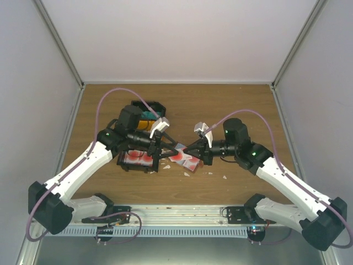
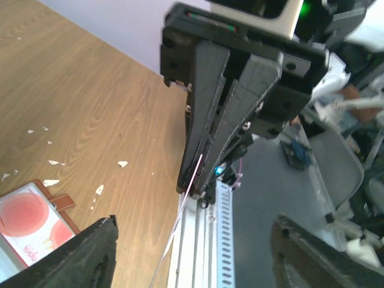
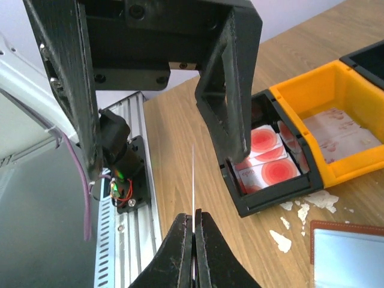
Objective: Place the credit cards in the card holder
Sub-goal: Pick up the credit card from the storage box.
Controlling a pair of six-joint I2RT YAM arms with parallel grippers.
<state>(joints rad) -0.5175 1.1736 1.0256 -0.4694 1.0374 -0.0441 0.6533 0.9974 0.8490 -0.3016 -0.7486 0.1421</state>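
My right gripper [image 3: 194, 216] is shut on one credit card [image 3: 193, 180], seen edge-on as a thin pale line held above the table. My left gripper [image 3: 165, 162] faces it, open, with a finger on each side of the card's far end and touching neither. In the left wrist view the card [image 2: 187, 207] sticks out of the shut right gripper [image 2: 198, 180] toward my open left gripper [image 2: 195, 225]. The reddish-brown card holder [image 2: 57, 201] lies open on the wood below, a red-and-white card showing in it. More red-and-white credit cards [image 3: 267, 159] fill the black bin [image 3: 273, 201].
A yellow bin [image 3: 300, 96] behind the black one holds pale pink cards [image 3: 339, 135]. White flecks [image 2: 99, 189] litter the wood near the card holder [image 1: 190, 161]. A slotted metal rail [image 1: 182, 212] runs along the table's near edge. Both grippers [image 1: 177, 148] meet mid-table.
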